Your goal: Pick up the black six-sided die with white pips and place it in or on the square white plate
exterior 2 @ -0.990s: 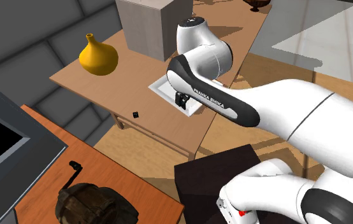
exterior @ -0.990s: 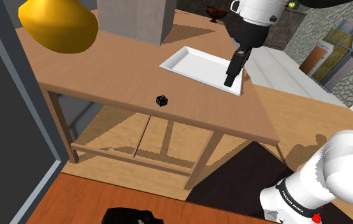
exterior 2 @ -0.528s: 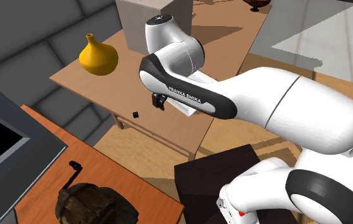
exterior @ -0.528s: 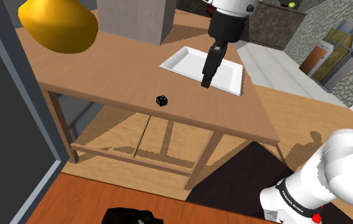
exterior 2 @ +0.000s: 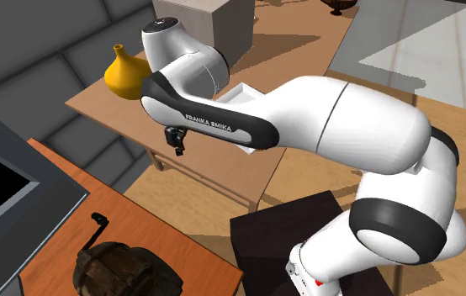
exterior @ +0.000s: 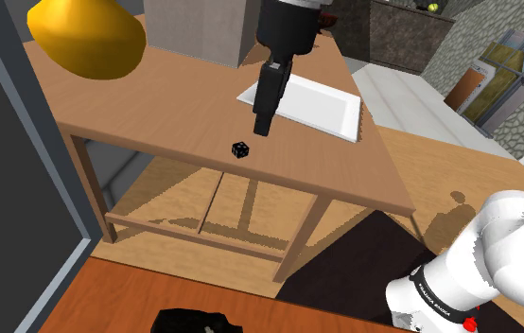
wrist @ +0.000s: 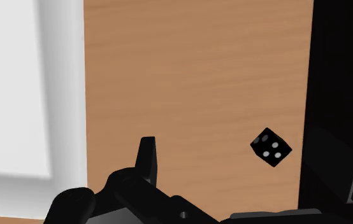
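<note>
end effector (exterior: 262, 127) moved off plate (exterior: 324, 107) toward die (exterior: 240, 149) | seemingly open, empty

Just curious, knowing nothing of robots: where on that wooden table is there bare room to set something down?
The widest bare patch of the table lies between the yellow vase, the grey box and the die. A second is the corner toward the stand, past die and white plate. It is crowded where the open gripper hangs, between die and plate.
</note>
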`<action>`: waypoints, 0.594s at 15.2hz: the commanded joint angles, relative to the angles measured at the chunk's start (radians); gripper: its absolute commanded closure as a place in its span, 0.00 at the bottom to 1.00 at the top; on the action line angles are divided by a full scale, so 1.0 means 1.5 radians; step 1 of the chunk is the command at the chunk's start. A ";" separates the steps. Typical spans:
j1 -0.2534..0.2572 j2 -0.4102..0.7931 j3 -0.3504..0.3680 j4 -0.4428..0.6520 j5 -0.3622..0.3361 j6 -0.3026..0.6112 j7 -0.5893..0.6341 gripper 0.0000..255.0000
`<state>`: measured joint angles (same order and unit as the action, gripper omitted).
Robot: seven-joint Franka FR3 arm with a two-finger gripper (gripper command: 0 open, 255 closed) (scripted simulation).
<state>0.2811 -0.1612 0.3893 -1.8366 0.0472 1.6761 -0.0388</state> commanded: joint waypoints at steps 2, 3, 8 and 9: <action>0.020 0.052 0.027 0.057 -0.010 -0.002 0.007 0.00; 0.026 0.068 0.035 0.076 -0.015 -0.004 0.010 0.00; 0.026 0.063 0.035 0.026 -0.012 0.041 0.008 0.00; 0.027 0.063 0.035 0.016 -0.012 0.050 0.008 0.00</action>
<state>0.3207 -0.0683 0.4409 -1.8016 0.0294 1.7393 -0.0271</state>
